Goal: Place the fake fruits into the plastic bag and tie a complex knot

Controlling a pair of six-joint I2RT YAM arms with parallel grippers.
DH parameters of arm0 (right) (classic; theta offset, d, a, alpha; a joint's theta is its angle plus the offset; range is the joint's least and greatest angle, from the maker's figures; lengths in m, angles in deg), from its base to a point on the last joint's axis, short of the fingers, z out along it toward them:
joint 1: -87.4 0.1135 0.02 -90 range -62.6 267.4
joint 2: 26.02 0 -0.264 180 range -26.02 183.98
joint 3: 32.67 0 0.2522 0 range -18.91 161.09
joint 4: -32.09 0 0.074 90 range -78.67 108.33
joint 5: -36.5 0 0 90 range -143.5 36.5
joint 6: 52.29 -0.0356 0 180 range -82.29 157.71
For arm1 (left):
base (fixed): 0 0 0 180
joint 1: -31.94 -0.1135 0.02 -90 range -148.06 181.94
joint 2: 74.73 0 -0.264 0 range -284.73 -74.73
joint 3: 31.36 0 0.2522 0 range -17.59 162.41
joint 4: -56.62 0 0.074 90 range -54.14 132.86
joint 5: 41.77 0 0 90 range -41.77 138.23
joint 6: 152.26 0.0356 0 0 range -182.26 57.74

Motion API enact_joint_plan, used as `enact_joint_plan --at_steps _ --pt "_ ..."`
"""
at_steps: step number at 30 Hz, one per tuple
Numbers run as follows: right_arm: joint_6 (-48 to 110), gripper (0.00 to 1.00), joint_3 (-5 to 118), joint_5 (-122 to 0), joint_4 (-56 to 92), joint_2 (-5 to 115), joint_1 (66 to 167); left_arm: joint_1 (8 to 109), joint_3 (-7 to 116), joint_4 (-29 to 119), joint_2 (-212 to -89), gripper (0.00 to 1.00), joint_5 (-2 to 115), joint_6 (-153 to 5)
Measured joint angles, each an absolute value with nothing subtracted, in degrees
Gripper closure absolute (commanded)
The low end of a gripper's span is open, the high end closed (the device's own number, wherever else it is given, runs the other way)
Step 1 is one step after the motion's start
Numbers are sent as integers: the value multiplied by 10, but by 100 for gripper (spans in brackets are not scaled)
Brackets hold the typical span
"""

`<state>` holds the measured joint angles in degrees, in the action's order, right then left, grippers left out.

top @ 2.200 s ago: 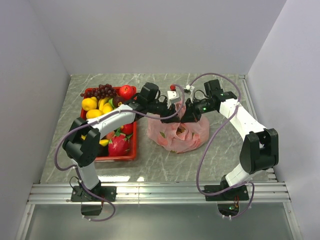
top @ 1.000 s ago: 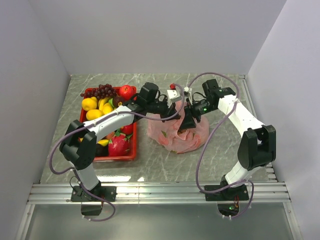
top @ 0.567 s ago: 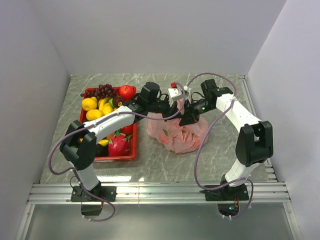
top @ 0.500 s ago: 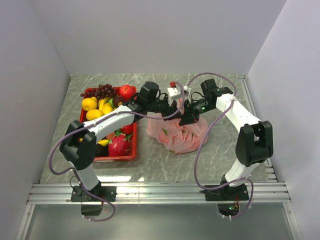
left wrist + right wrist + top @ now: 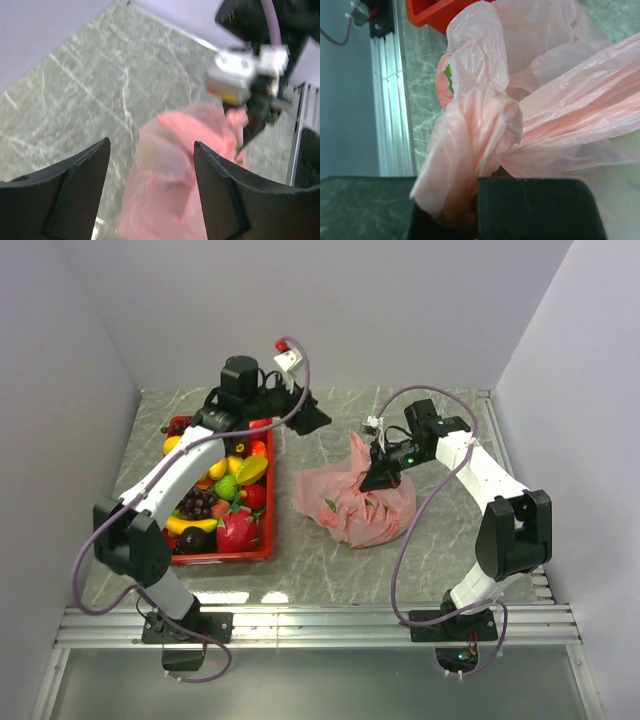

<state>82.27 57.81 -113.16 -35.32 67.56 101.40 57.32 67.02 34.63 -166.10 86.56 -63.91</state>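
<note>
The pink plastic bag (image 5: 352,502) lies on the marble table right of the tray, with fruits showing dimly through its film. My right gripper (image 5: 377,476) is shut on a twisted bunch of the bag's film (image 5: 472,130) at its mouth, which fills the jaws of my right gripper (image 5: 470,200) in the right wrist view. My left gripper (image 5: 312,420) hangs open and empty, high to the right of the tray's back corner. From my left gripper (image 5: 151,145) the bag (image 5: 170,175) looks blurred, far below. More fake fruits (image 5: 225,502) fill the tray.
The red tray (image 5: 225,556) stands at the left, its corner (image 5: 440,10) also showing in the right wrist view. The left arm arches over it. White walls close in the table at the back and sides; a metal rail (image 5: 320,625) runs along the near edge.
My left gripper opened, let go of the bag's film and swung up, back and a little left, stopping right of the tray. My right gripper shut on the gathered film.
</note>
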Motion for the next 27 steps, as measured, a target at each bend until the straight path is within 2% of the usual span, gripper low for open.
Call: enact_joint_plan --at_steps 4,11,18,27 --pt "860 100 579 -1131 -364 674 1015 577 744 346 -1729 28 876 -695" --pt "906 100 580 -1124 -374 674 1030 578 761 345 -1823 27 925 -811" --pt "918 100 580 -1111 -373 673 1045 580 761 358 -1837 30 971 -885" --pt "918 100 580 -1095 -363 666 1049 590 757 355 -1849 35 1012 -904"
